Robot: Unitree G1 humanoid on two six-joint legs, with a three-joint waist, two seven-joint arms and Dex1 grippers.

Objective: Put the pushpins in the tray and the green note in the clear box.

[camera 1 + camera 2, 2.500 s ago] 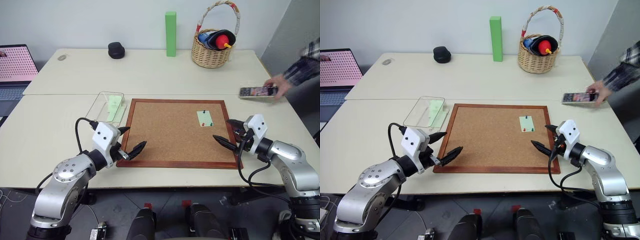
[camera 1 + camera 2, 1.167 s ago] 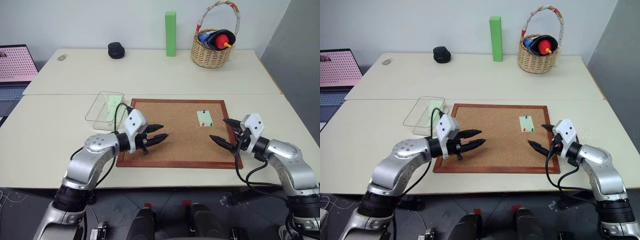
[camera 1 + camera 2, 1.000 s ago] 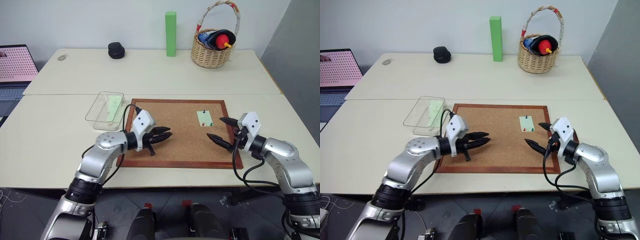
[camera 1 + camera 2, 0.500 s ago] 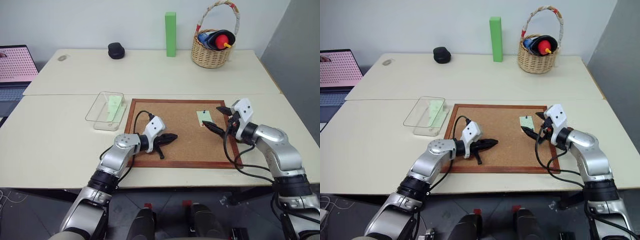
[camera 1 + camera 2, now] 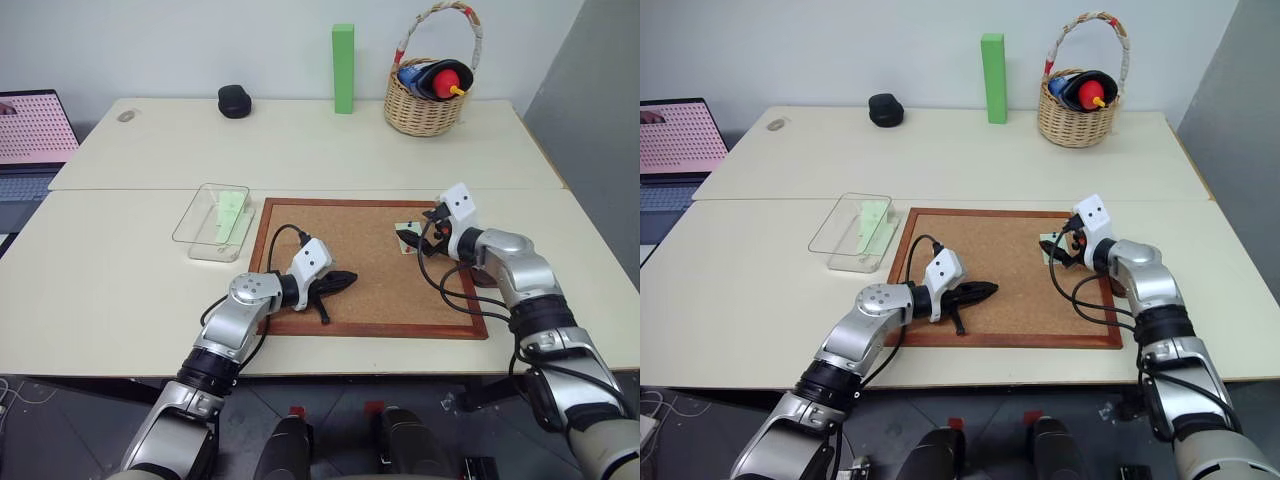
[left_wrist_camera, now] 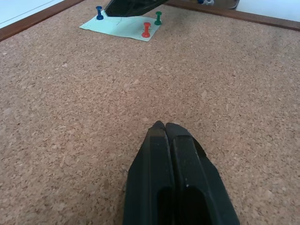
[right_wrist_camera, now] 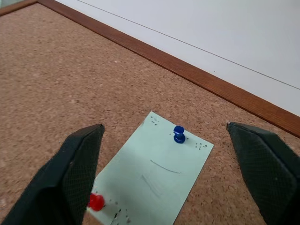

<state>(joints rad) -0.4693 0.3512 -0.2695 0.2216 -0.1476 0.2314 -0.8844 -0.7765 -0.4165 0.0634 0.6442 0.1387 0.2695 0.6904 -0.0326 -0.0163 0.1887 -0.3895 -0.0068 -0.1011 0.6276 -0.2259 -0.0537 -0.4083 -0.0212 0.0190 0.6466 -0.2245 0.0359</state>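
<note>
My right gripper [image 7: 166, 176] hangs wide open over the green note [image 7: 157, 176], pinned at the corkboard's [image 5: 350, 250] far right by the pushpins [image 6: 146, 29] (blue, red, green). Left gripper [image 6: 165, 129] is pinched closed, empty, on the cork's near-left part.

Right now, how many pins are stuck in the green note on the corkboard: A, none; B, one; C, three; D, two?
C: the left wrist view shows a blue pin, a red pin and a green pin standing in the green note on the corkboard.
</note>
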